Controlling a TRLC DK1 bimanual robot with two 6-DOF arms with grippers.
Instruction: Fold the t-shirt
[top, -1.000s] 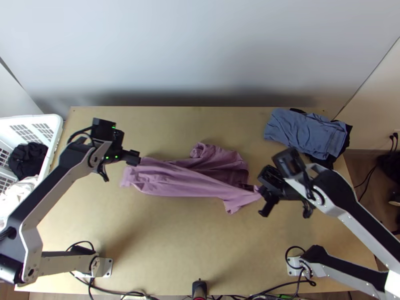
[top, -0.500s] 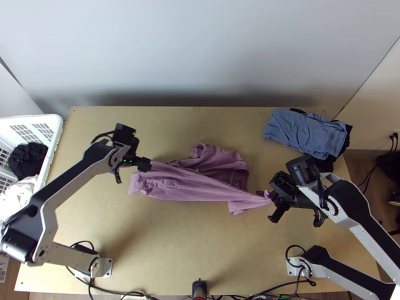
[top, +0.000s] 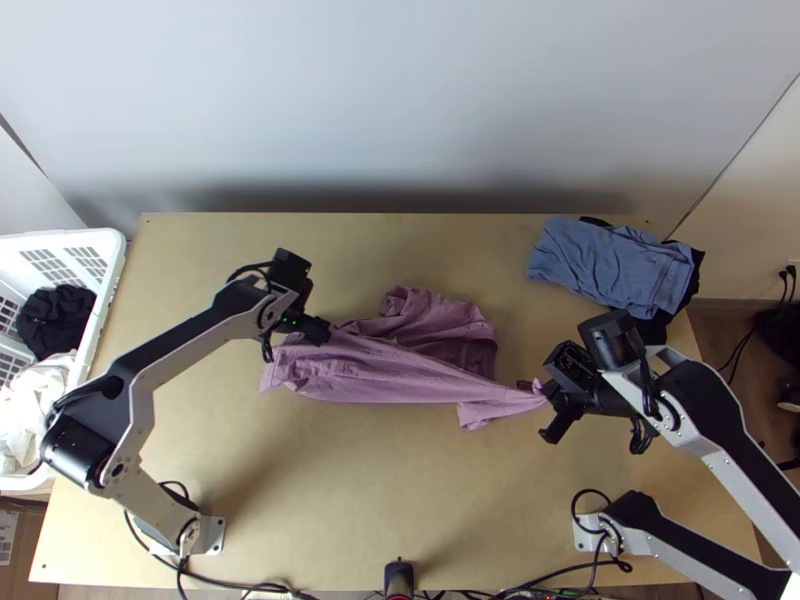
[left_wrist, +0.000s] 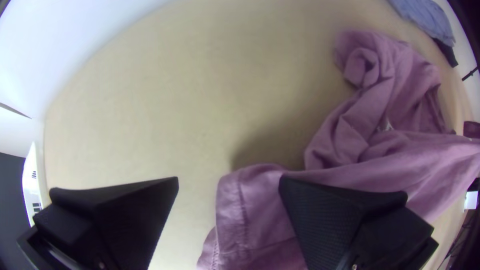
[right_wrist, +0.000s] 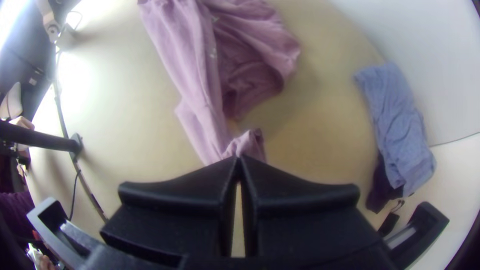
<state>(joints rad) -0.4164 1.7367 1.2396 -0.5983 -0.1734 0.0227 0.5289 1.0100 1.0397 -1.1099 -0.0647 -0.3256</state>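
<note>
In the top view the mauve t-shirt (top: 390, 372) lies bunched and stretched lengthwise across the table's middle, a rumpled part behind. My left gripper (top: 322, 332) is over its left part; in the left wrist view my left gripper (left_wrist: 227, 182) stands open, one finger above the cloth (left_wrist: 250, 210), the other above bare table. At the cloth's right tip is my right gripper (top: 552, 404). The right wrist view has my right gripper (right_wrist: 238, 159) shut on a gathered end of the t-shirt (right_wrist: 200, 100), the rest trailing away from the fingertips.
A folded blue garment (top: 610, 265) lies on dark cloth at the back right of the table (top: 300, 500). Beyond the left edge stands a white basket (top: 105, 245) holding black and white clothes. Cables run along the near edge.
My left gripper has moved right over the t-shirt. My right gripper has shifted slightly right and toward the near edge, pulling the held end along; the shirt's left end has slid right too.
</note>
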